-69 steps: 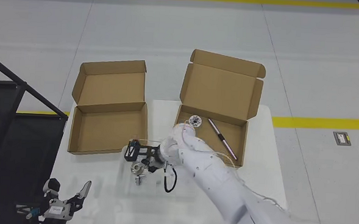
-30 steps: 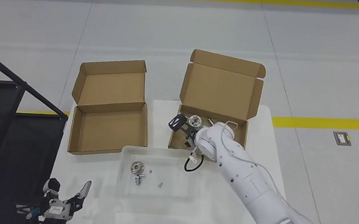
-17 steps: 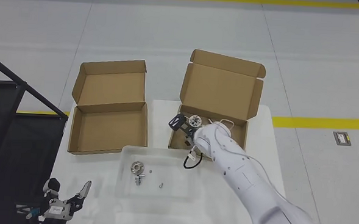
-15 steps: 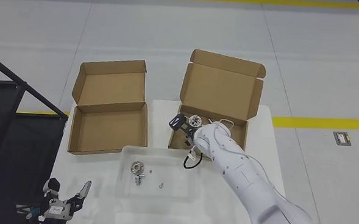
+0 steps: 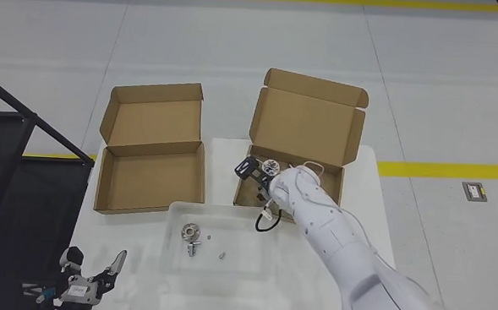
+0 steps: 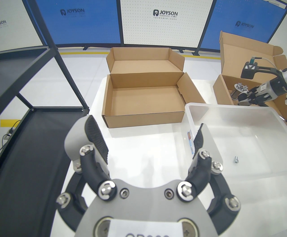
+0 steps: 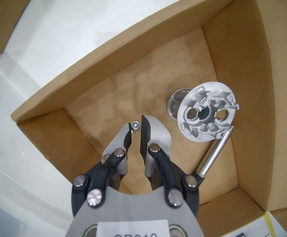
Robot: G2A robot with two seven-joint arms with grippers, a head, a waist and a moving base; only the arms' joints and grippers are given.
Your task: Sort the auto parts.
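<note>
Screw (image 7: pixel 135 125): between the tips of the right pincer (image 7: pixel 136 121), jaws parting and no longer clamped on it. The screw is too small to read its long axis with certainty; its head sits level with the fingertips.

Governing relation: the screw is above the bare floor of the right cardboard box (image 7: pixel 116 94), inside the box's left wall. No part lies directly beneath it. The flanged hub (image 7: pixel 205 112) lies just beside the pincer, toward the box's far wall, and the steel rod (image 7: pixel 213 152) touches the hub's rim and runs toward the box's middle. Judgement: release is under way as the jaws part. The drop zone is free, but the screw may roll toward the hub or the wall.

Surface: flat cardboard, walled on all sides, so a rolling part is contained.

Left pincer (image 6: pixel 145 131): jaws wide apart, holding nothing, off the bench's (image 5: pixel 117 241) near left corner. The right arm is therefore the nearer one.

Remaining stock, as judged: the clear bin (image 6: pixel 231 105) at the bench's near edge holds another screw (image 6: pixel 235 159) and a metal fitting (image 5: pixel 191 234). The left cardboard box (image 5: pixel 150 182) holds nothing.
</note>
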